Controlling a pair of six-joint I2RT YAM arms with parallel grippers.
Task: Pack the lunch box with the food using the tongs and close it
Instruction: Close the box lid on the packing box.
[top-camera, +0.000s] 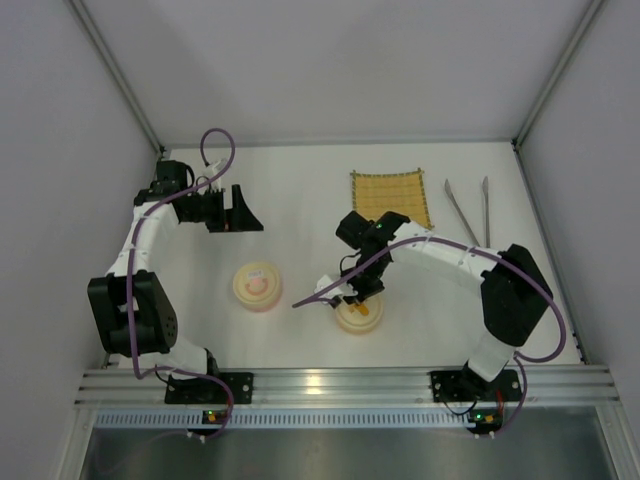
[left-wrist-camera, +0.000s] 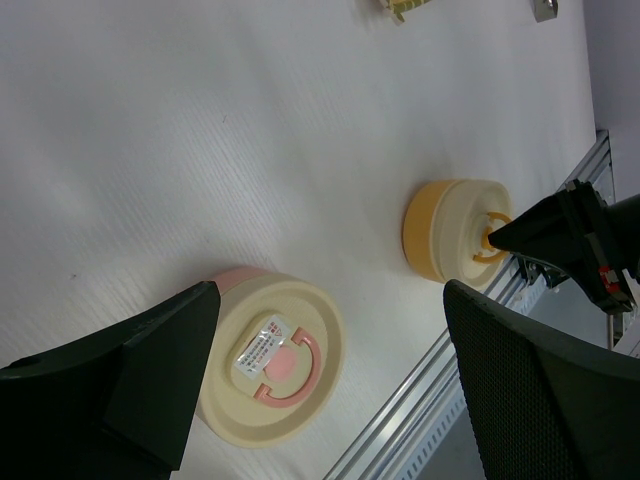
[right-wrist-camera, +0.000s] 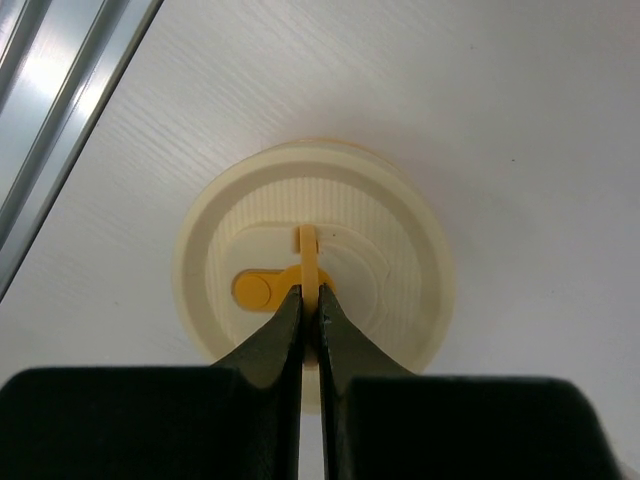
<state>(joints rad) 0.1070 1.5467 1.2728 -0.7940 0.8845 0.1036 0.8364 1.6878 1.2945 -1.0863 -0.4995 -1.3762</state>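
Pinches with right gripper (right-wrist-camera: 310, 292) the upright lid handle (right-wrist-camera: 308, 250) of lunch box (top-camera: 358, 318) at 6 o'clock; looks light, rigid, slick, handle seemingly best hold; spreads left gripper (top-camera: 250, 212); leaves tongs (top-camera: 462, 212) at 2 o'clock.

Two round cream containers: a pink-handled container (top-camera: 257, 286) and an orange-handled container (top-camera: 358, 322). One yellow woven mat (top-camera: 390, 197) and one pair of silver tongs (top-camera: 468, 212), toward one o'clock.

On the table (top-camera: 300, 190) the left lunch box (top-camera: 257, 287) and the right lunch box (top-camera: 362, 321) stand side by side near the front edge, apart. The mat (top-camera: 390, 197) lies behind the right one, the tongs (top-camera: 462, 213) just right of the mat. The right gripper (top-camera: 353, 300) is on the right box's lid handle (right-wrist-camera: 308, 245), the left gripper (top-camera: 243, 210) behind the left box
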